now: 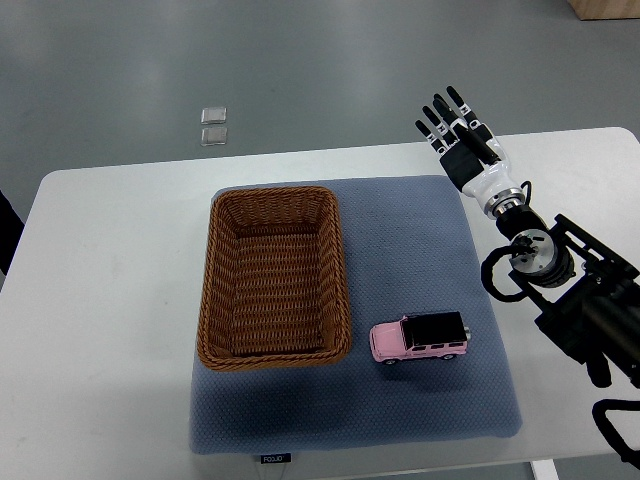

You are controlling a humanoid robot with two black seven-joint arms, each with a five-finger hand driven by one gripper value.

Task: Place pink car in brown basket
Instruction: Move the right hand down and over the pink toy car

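A white table with a blue-grey mat stands on grey floor.

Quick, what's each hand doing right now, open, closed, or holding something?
Left hand: not in view.
Right hand: open, fingers extended, holding nothing, far from the pink car.

light: even, bright, diffuse, seemingly from overhead | shadows: soft, a short one cast under the pink car and inside the brown basket | glare: faint sheen seen on the table | focus: sharp throughout, slight softness at corners
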